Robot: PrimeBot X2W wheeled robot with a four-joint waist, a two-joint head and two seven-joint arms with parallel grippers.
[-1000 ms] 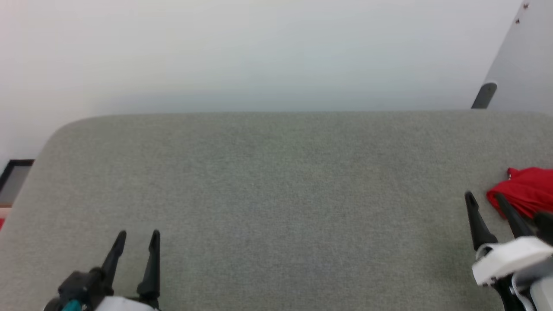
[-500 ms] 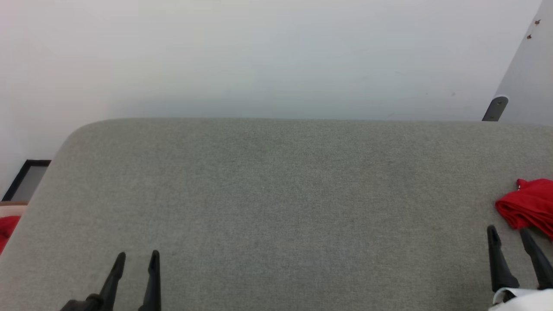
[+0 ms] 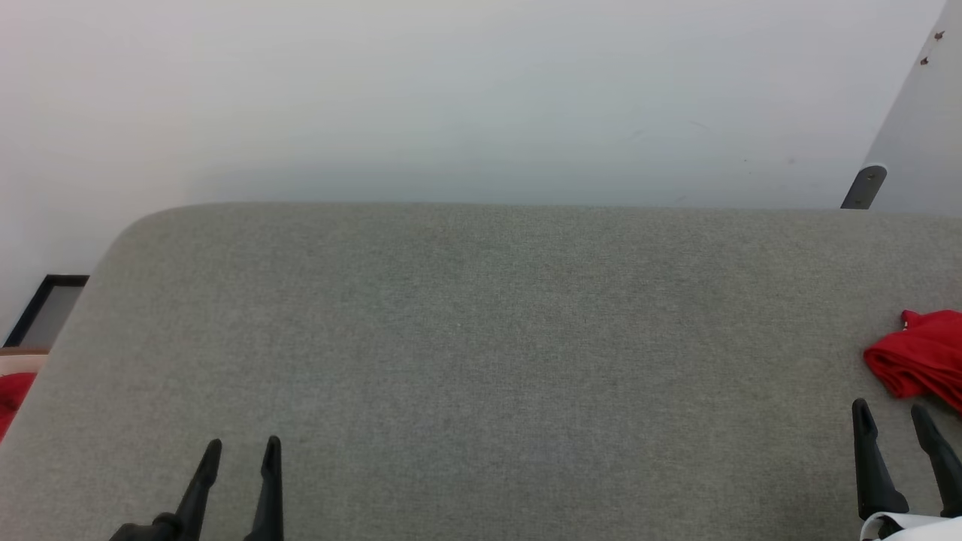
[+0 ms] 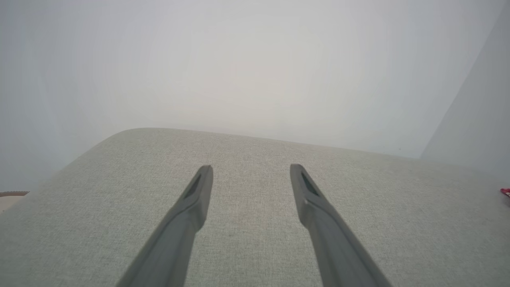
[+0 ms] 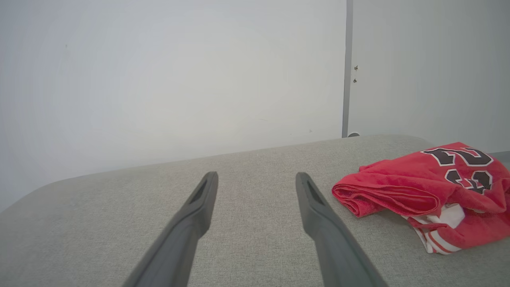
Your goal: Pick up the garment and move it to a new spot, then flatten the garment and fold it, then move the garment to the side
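Note:
The garment [image 3: 921, 359] lies crumpled at the far right of the grey padded surface [image 3: 481, 338], cut off by the head view's edge. In the right wrist view the garment [image 5: 430, 187] is a red heap with black white-outlined numerals on top and a white, striped-trim part underneath. My right gripper [image 3: 894, 417] stands open just short of it, to its near left, holding nothing. In its own view the right gripper [image 5: 257, 175] points left of the heap. My left gripper [image 3: 242, 447] is open and empty at the lower left; the left gripper [image 4: 251, 167] hovers over bare fabric.
A white wall rises behind the surface. A pale panel with a grey bracket [image 3: 864, 186] stands at the back right. Off the left edge lie a dark-framed object [image 3: 45, 308] and a small red scrap [image 3: 11, 394]. The surface's left corners are rounded.
The head camera shifted, sliding the whole scene. The right gripper has drawn back from beside the garment toward the lower edge. The left gripper sits lower in view.

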